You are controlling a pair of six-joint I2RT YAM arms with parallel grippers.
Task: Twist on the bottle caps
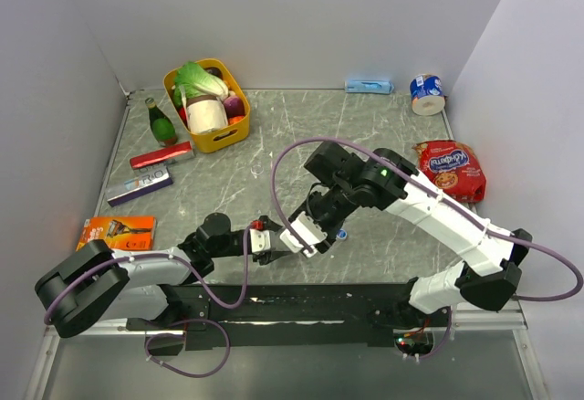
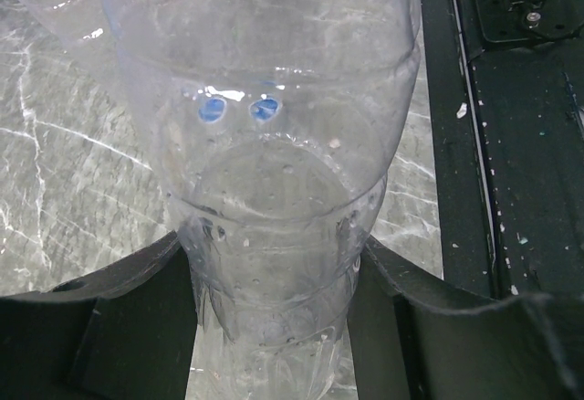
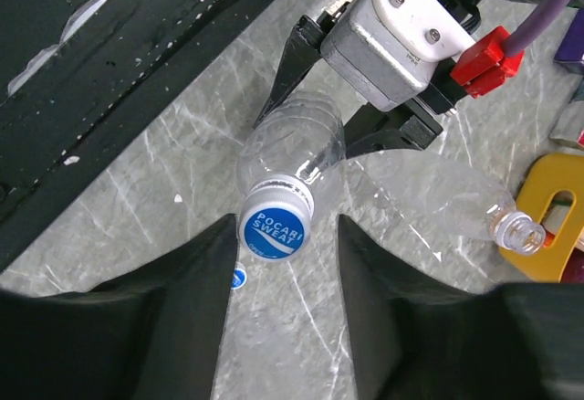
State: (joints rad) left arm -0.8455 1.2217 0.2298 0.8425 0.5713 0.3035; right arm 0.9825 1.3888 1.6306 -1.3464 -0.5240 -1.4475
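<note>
Bottle (image 3: 297, 144): clear, colourless. Cap (image 3: 276, 222): blue, white lettering, white rim. Tabletop (image 3: 182, 181): grey marble pattern — pale white veining. Basket (image 1: 219, 142): yellow. Glass bottle (image 1: 161, 123): green. Cable (image 3: 547, 15): purple — connector (image 3: 484, 56) red. Snack packet (image 1: 449, 170): red, printed. Paper roll (image 1: 427, 92): blue and white.

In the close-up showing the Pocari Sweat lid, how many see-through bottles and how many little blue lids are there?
Clear plastic bottles: 2, the capped bottle and the open bottle lying on its side.
Round blue caps: 2, the fitted cap and the loose cap on the grey marble table.
Total: 4
</note>
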